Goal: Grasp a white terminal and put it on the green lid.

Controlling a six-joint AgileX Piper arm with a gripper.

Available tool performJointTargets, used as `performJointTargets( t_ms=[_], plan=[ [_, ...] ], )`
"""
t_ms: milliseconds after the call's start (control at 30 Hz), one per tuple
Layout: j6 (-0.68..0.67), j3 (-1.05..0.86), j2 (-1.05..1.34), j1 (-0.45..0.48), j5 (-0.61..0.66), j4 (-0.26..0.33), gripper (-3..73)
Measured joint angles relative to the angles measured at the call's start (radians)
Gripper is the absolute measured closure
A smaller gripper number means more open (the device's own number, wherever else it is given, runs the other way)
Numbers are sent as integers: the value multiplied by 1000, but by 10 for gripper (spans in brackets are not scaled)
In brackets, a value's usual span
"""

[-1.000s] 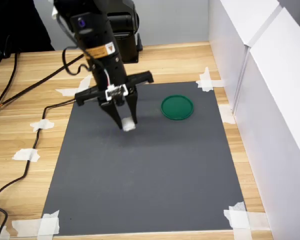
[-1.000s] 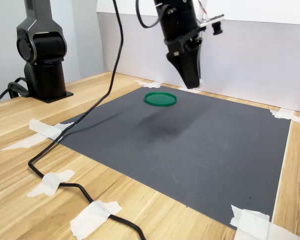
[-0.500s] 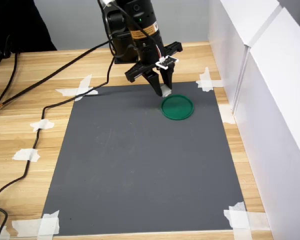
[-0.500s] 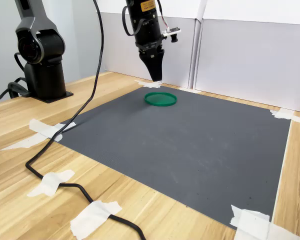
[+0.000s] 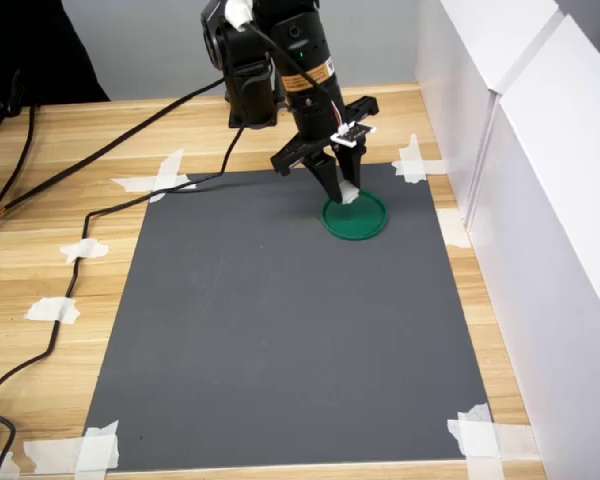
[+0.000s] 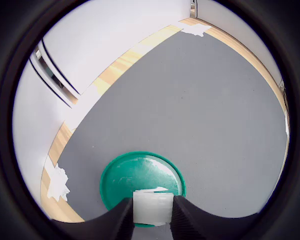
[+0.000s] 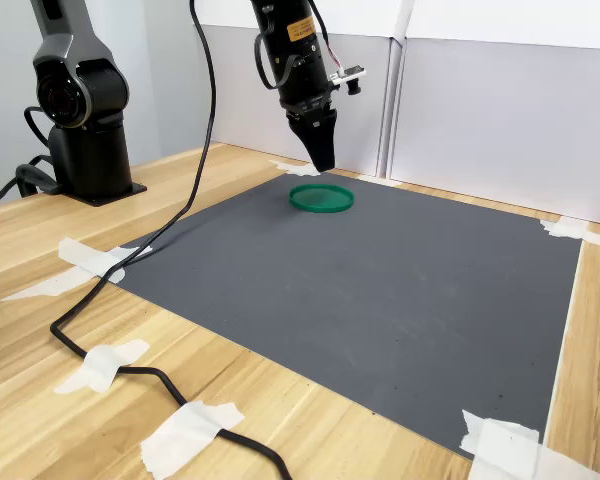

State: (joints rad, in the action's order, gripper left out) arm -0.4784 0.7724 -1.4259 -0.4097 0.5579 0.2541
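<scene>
The green lid lies flat near the far right of the dark grey mat. My gripper hangs just above the lid, shut on the white terminal. In the wrist view the small white block sits squeezed between the two black fingers, over the lid's near edge. In the second exterior view the terminal is hidden by the fingers, whose tips stay a little above the disc.
The dark grey mat is taped to a wooden table with white tape pieces. White walls stand close to the lid on the first exterior view's right. A black cable runs along the first exterior view's left.
My gripper has carried the white terminal from the mat's middle across to the green lid and has come down closer over it.
</scene>
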Motion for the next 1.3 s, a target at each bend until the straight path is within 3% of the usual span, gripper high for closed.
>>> performJointTargets(
  t_ms=[333,400,633,800,933,1167,1300],
  plan=[
    [-82,0,-45,0,-16,28,411],
    [-94,0,-45,0,-16,43,376],
    [-96,0,-45,0,-18,53,150],
    [-95,-1,34,14,-18,37,121],
    [-66,-3,147,98,-23,37,227],
    [-42,-8,372,318,-33,26,623],
    [-42,-54,518,403,-80,4,697]
  ],
)
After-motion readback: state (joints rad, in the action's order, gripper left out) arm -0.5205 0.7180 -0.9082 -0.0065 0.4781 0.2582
